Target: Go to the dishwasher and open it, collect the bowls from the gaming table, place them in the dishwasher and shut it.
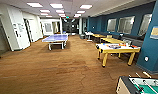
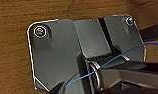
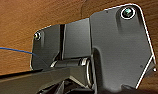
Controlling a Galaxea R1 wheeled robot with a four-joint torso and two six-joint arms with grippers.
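claw state on both arms unclear; gaming table [image 1: 117, 48] ahead right, across brown carpet [image 1: 57, 70].

This is a games and break room in an office building. Brown carpet [image 1: 57, 67] runs under a ceiling of panel lights [image 1: 56, 5], with dark blue walls [image 1: 100, 23] and interior windows [image 1: 125, 24] on the right. A blue table-tennis table [image 1: 55, 38] stands mid-room, the yellow-legged gaming table [image 1: 117, 50] with a white top to the right, and a table-football table [image 1: 142, 86] nearest the camera.
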